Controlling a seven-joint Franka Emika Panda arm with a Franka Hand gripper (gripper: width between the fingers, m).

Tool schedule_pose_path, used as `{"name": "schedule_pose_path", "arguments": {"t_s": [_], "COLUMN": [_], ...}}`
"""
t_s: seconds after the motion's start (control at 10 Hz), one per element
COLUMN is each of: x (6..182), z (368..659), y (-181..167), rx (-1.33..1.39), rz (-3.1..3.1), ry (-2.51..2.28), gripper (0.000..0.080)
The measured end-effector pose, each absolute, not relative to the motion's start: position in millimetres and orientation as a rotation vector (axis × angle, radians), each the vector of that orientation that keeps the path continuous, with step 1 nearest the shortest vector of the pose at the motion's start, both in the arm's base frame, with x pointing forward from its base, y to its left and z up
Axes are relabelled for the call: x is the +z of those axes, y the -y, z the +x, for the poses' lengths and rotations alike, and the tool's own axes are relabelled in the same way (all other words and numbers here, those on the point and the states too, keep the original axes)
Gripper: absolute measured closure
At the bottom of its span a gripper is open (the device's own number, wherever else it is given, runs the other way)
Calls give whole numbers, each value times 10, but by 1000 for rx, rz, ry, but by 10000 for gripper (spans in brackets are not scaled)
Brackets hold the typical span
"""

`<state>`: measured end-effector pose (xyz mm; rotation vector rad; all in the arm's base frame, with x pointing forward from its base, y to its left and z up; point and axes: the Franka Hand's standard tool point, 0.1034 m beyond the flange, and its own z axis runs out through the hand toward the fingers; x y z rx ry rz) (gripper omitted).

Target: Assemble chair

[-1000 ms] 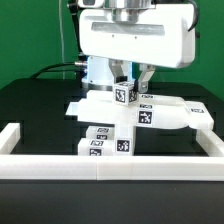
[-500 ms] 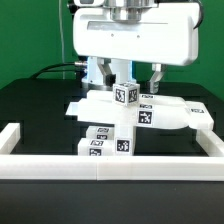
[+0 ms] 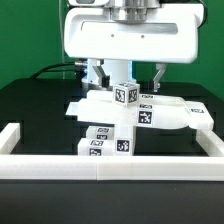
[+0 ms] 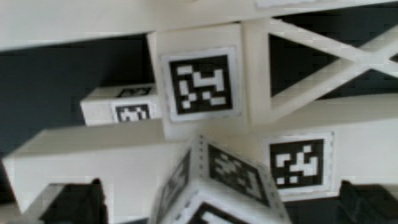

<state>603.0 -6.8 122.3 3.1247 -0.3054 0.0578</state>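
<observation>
The chair is a partly joined stack of white tagged parts in the middle of the black table. A flat slab lies across it, and two tagged blocks sit at the front. A small tagged post stands on top. My gripper hangs just above the post, open, with one finger on each side and clear of it. In the wrist view the post's tagged top fills the space between the fingers of my gripper. Beyond it are a tagged bar and a cross-braced part.
A long plain white border rail runs along the front and up both sides of the table. The arm's wide white hand housing hangs over the chair and hides what is behind it.
The fingers have spread apart, from close beside the post to wide open. The hand has not shifted sideways. The chair parts have not moved.
</observation>
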Motion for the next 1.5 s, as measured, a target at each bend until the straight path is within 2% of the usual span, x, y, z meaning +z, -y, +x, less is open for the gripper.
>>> {"name": "schedule_pose_path", "arguments": {"t_s": [0.7, 1.1, 1.2, 1.3, 1.4, 1.5], "x": [1250, 1239, 1239, 1239, 1239, 1240], "z": [6063, 6062, 6062, 6062, 6062, 6062], "y": [88, 106, 108, 109, 110, 112], "rx": [70, 56, 56, 56, 57, 58], "rz": [3047, 3010, 3010, 3012, 3020, 3020], "ry": [-639, -729, -729, -722, -686, -687], "gripper": [151, 151, 245, 245, 428, 514]}}
